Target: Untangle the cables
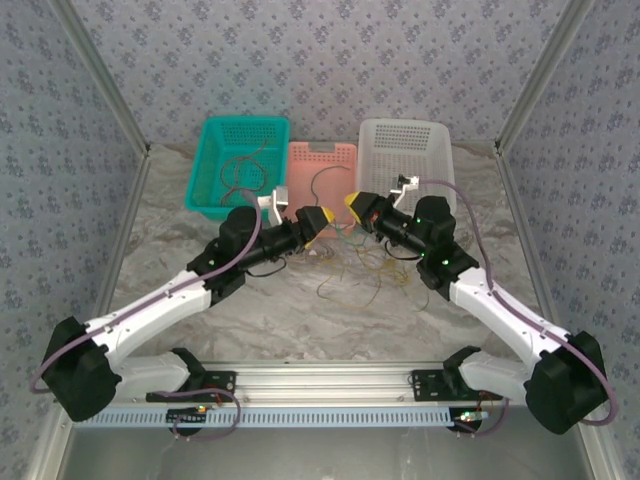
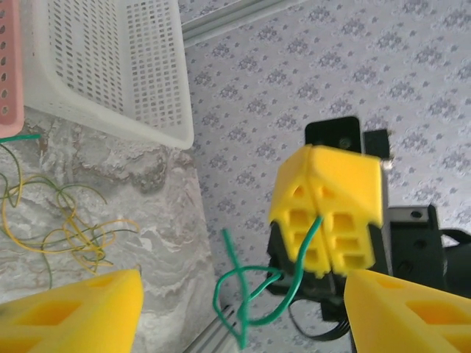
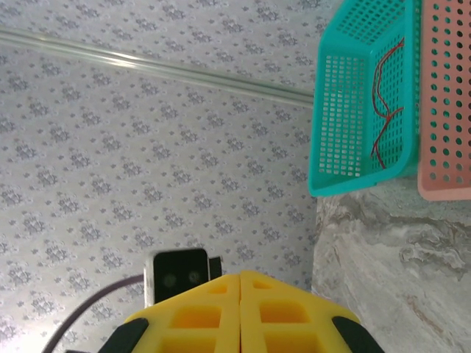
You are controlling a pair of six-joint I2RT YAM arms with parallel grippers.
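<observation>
A green cable (image 2: 240,279) was clamped between the right gripper's (image 2: 321,213) closed jaws, while the left gripper's (image 2: 243,312) were spread wide, empty.

Three baskets are lined along the far edge of the desk (image 1: 300,325): a teal basket (image 1: 212,170) toward the far left corner, a pink basket (image 1: 338,158) in the middle and a white basket (image 1: 402,150) to its right. Thin wires are seen inside the teal and pink baskets. The left tool (image 1: 312,222) and the right tool (image 1: 358,207) are held tip to tip, close together, just before the pink basket. A green cable (image 1: 340,238) is seen beneath them, and loose cables (image 1: 360,272) are spread over the middle of the desk.
</observation>
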